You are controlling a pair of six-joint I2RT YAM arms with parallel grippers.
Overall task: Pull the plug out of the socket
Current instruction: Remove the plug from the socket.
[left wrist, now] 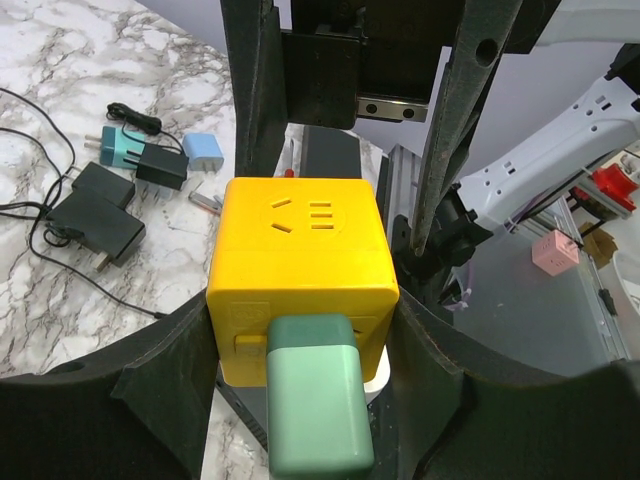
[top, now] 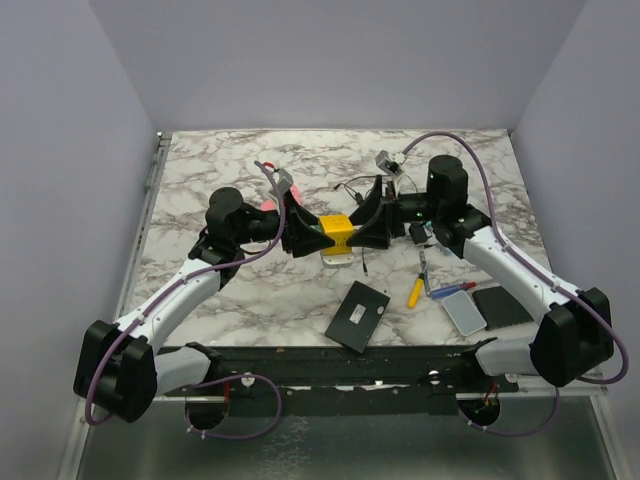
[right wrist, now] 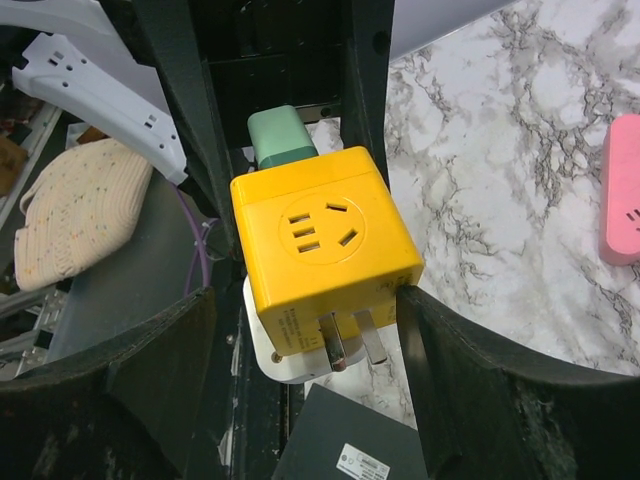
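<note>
Yellow cube socket (top: 337,230) at centre of top view, with left gripper (left wrist: 303,335) clamped on its sides. Green plug (left wrist: 318,400) juts from socket's 9 o'clock face, axis 9–3, toward left wrist. Right gripper (right wrist: 305,300) jaws apart, loosely straddling 3 o'clock end, opposite plug.

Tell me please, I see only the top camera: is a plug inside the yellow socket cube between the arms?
Observer: Yes. In the left wrist view a green plug sits in the yellow socket cube, on the face toward the left tool.
Operator: What is the white piece under the cube?
Observer: In the right wrist view two bare metal prongs show in front of it, on the cube's face toward the right tool.
Operator: Does the right tool grip the cube?
Observer: No, its jaws stand open, with a gap on one side of the cube.
</note>
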